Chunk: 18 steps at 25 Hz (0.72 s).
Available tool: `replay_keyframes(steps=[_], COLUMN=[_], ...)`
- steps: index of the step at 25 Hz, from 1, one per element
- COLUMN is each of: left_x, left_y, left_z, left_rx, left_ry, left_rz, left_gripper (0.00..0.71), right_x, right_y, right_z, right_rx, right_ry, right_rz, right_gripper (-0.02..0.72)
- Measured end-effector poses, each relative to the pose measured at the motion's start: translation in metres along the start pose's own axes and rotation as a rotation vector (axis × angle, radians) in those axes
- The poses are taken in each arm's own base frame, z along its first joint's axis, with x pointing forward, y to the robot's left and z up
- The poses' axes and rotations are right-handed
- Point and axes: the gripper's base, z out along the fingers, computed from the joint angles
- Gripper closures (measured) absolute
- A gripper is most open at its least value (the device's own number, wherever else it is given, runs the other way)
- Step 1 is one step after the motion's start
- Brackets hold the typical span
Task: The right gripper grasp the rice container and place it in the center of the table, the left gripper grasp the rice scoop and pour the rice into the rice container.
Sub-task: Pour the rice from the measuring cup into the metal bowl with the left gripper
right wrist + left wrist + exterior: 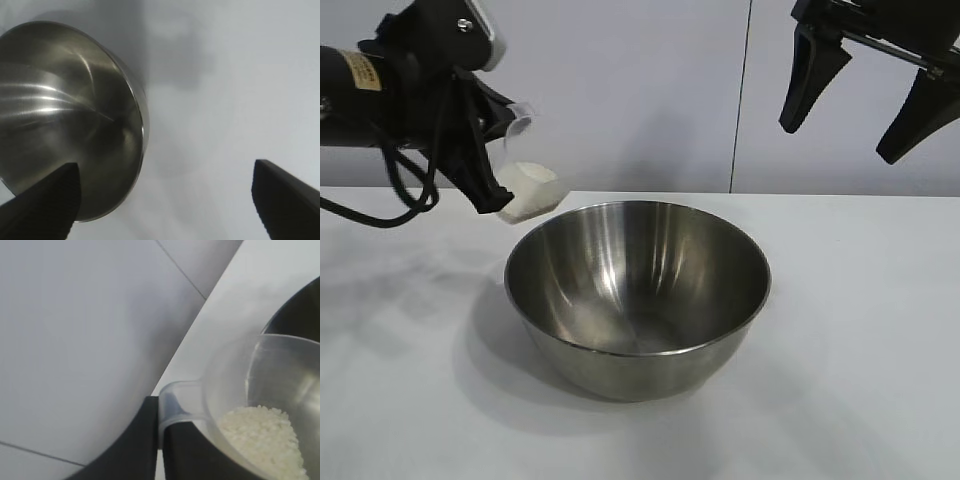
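This looks like a robotics lab or test bay rather than a kitchen. A bare white bench (860,330) stands against plain grey wall panels (650,90) (one thin vertical seam), and cabled black robot arms (390,90) hang over it.

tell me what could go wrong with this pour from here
1. The rice scoop, tilted in the left gripper, sits outside the rice container's rim, so the rice could spill onto the table if it tips further before moving over.
2. The fingers pinch only the scoop's small handle lip, so it might twist or slip.
3. The right gripper hangs open above and apart; nothing steadies the bowl if bumped.
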Motion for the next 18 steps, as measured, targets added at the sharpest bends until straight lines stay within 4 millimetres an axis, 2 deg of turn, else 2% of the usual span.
replay_keyframes(steps=[7, 15, 18], left_x=[-0.025, -0.028, -0.028], left_y=[-0.009, -0.035, -0.039], left_z=[0.005, 0.017, 0.019], left_rx=[0.052, 0.098, 0.099], left_ry=[-0.041, -0.104, -0.128], left_rz=[0.403, 1.007, 1.149], left_gripper=[0.702, 0.702, 0.702], right_x=[0.000, 0.000, 0.000], right_y=[0.000, 0.000, 0.000], right_z=[0.000, 0.000, 0.000], right_rx=[0.000, 0.000, 0.000], right_ry=[-0.001, 0.000, 0.000], right_rz=[-0.019, -0.040, -0.045], right_gripper=[0.061, 0.061, 0.061])
